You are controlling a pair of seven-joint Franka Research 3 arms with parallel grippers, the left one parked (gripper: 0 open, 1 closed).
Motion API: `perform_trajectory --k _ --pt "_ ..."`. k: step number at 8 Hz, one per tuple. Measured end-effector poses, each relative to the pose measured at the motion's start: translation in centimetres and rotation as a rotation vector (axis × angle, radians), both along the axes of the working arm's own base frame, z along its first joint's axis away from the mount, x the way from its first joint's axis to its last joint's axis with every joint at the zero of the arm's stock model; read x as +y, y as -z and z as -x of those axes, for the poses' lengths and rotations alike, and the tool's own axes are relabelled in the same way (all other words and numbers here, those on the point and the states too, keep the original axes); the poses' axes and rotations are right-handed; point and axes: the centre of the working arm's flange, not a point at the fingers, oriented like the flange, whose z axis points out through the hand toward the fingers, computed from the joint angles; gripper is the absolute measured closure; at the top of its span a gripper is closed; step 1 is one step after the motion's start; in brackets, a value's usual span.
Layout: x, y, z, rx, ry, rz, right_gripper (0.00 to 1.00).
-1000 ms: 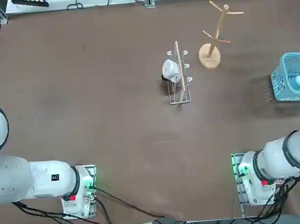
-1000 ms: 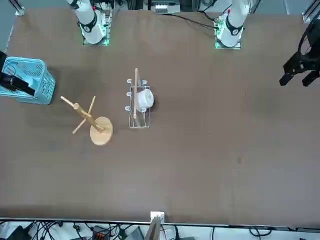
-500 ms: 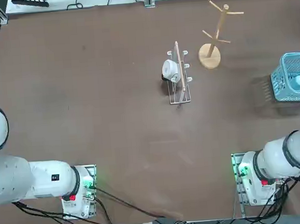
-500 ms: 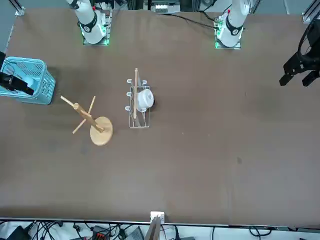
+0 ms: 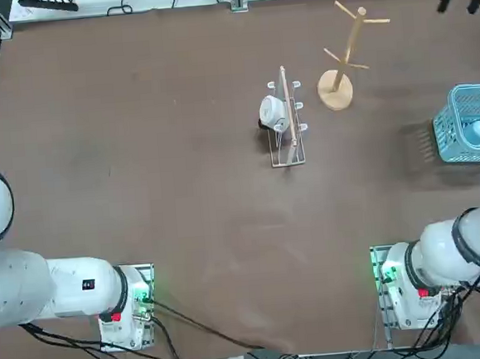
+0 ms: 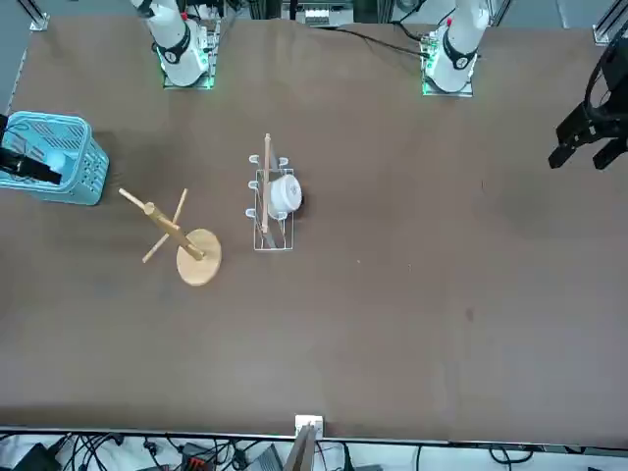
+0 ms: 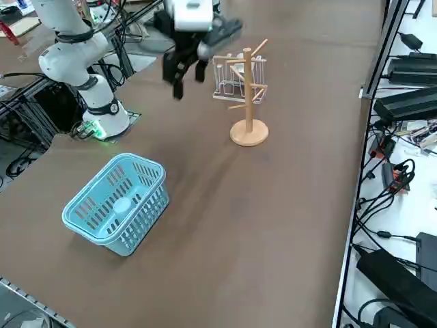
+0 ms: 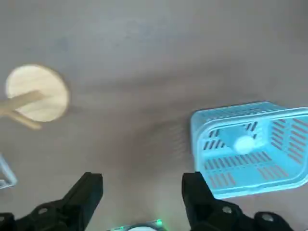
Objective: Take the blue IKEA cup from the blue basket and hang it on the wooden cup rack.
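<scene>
Brown table (image 7: 273, 205), blue basket (image 7: 147, 205) holding blue IKEA cup (image 7: 121, 205); right end effector (image 7: 188, 78) aloft, fingers apart, empty

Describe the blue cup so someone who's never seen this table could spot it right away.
Find the light-blue slotted basket near the table's edge on the robot's right, apart from the wooden cup rack. The blue cup lies inside it, on the bottom. Its pale blue nearly matches the basket; the only other cup is white and hangs on the wire rack mid-table. The open right gripper hovers high above the table, empty.

blue basket (image 5: 471, 124) edge-cropped in top view
</scene>
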Motion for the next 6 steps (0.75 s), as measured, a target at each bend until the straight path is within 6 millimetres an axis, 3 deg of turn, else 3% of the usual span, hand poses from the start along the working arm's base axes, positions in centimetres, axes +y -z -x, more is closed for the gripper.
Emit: perform_trajectory --k 1,3,6 --pt "-2.9 2.1 1.3 -0.022 -0.023 0.000 0.00" --pt "-7.7 6.1 6.1 -0.109 -0.093 -0.003 0.00" --pt "-12.0 11.7 13.2 -0.193 -0.235 0.007 0.00"
